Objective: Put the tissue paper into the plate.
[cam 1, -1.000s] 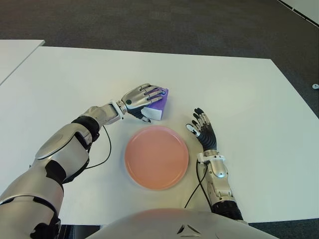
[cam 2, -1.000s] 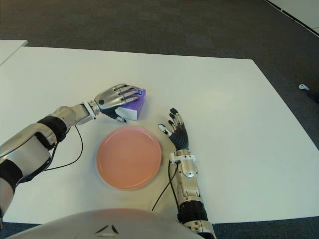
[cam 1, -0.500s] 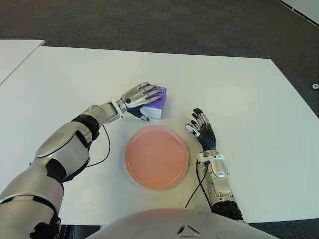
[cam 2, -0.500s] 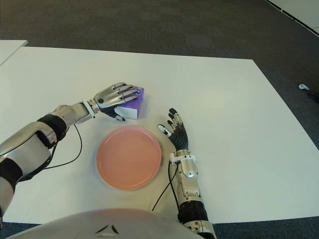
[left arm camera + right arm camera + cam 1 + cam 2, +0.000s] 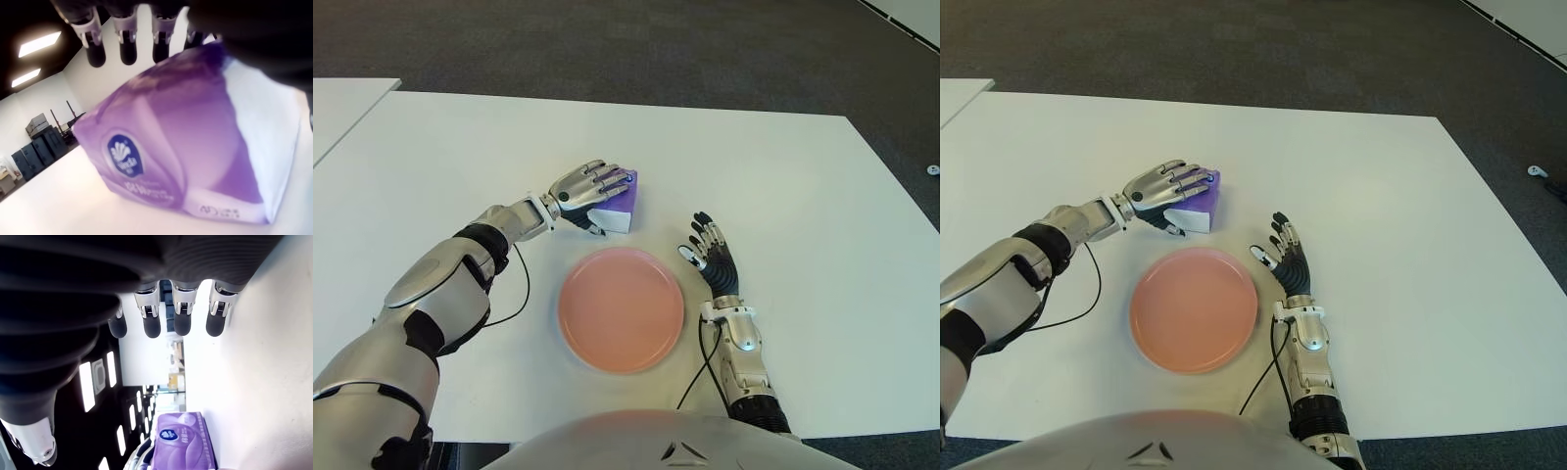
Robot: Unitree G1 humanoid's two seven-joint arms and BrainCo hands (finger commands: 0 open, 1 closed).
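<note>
From my station I saw the left robot hand (image 5: 590, 188) open over the tissue pack (image 5: 619, 202), its fingers (image 5: 604, 177) draped across the purple top and the thumb tucked against the near white end. The tissue pack sat on the white bench (image 5: 783, 186), just behind the pink plate (image 5: 621, 307) and apart from its rim; I could not tell whether it was lifted clear of the surface or touching it.

In the left wrist view the pack (image 5: 186, 147) filled most of the frame: purple wrapping with a white end panel, a round dark-blue emblem with a white fan-like mark, and a line of small lettering beneath it that I could not read. A second strip of tiny print ran along the lower edge near the white end, also illegible to me.

The right robot hand (image 5: 712, 258) showed just to the right of the plate, fingers stretched out flat and holding nothing. Its wrist view showed four fingertips (image 5: 182, 318) extended side by side, with the purple pack (image 5: 183, 443) and its blue emblem visible farther off across the bench.

The plate held nothing.
</note>
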